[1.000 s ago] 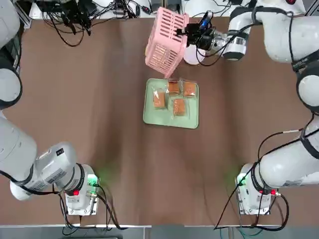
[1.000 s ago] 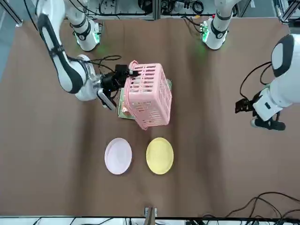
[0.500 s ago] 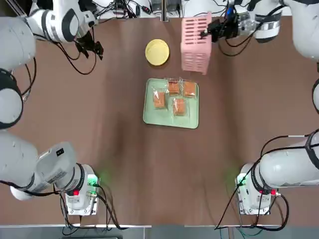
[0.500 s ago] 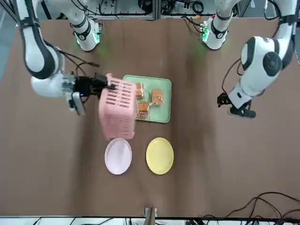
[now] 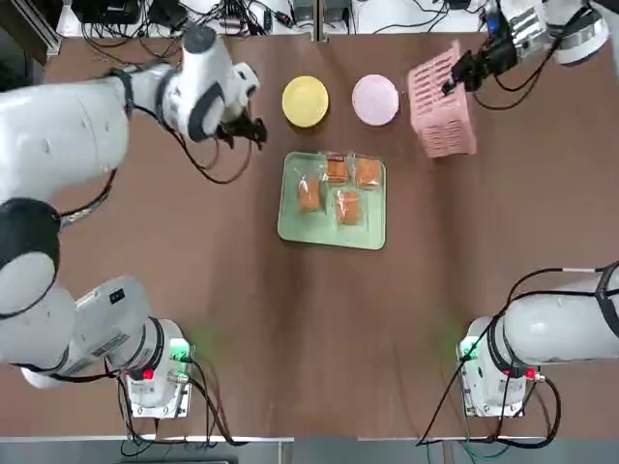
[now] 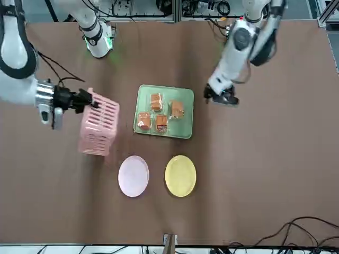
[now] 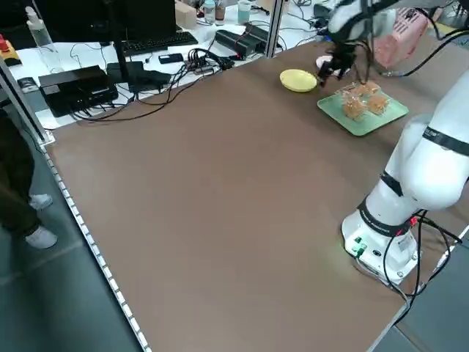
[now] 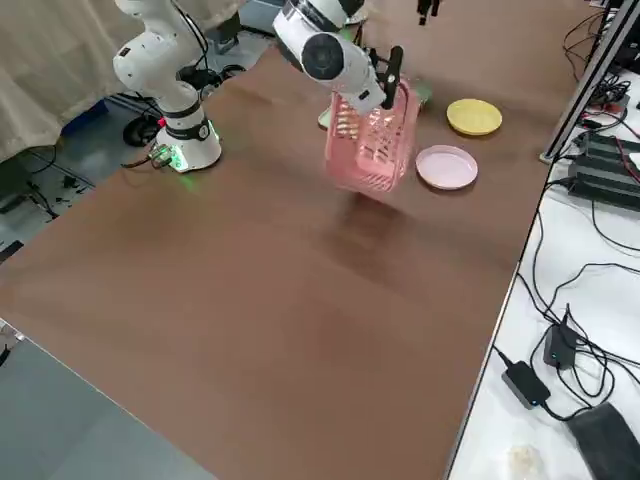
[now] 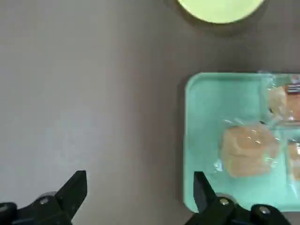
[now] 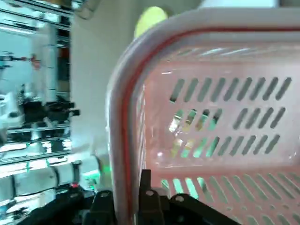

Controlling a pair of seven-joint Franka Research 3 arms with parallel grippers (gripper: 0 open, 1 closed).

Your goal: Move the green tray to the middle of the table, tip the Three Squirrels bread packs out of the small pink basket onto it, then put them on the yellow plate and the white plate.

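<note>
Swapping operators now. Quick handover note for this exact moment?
Right gripper: shut on the rim of the pink basket, which looks empty and is held off to the robot's right of the plates.
Left gripper: open, empty, beside the tray's far-left corner.
Green tray: mid-table, all four bread packs lying on it.
Yellow plate and white plate: bare, beyond the tray.
Done: tray centred, basket tipped out.
Left: set the basket down, move the packs onto both plates.

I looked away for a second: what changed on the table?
The right end effector carried the pink basket from above the tray off to the robot's right. The open left end effector swung in beside the green tray. Tray, four bread packs and plates stayed put.
</note>
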